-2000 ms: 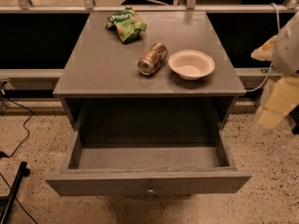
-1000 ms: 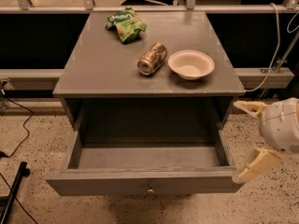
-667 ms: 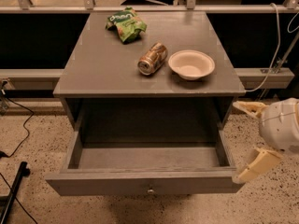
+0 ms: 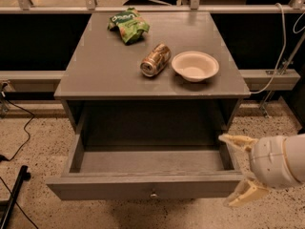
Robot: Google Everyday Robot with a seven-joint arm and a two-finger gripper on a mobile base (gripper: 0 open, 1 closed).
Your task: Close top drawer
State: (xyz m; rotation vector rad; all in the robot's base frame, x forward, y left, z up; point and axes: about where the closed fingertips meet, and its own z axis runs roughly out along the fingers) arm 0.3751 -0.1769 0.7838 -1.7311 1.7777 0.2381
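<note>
While the top drawer (image 4: 109,187) stands pulled out, your gripper (image 4: 233,170) sits by its right front corner — fingers apart.

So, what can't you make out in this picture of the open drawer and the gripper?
1. Camera view, gripper, open beside the top drawer at its right front corner: its arm is cut off by the right edge; contact with the drawer cannot be told.
2. Under the drawer: hidden by the drawer itself.
3. Print on the green bag and the can: too small to read.
4. Drawer floor nearest the front: hidden by the front panel.
</note>
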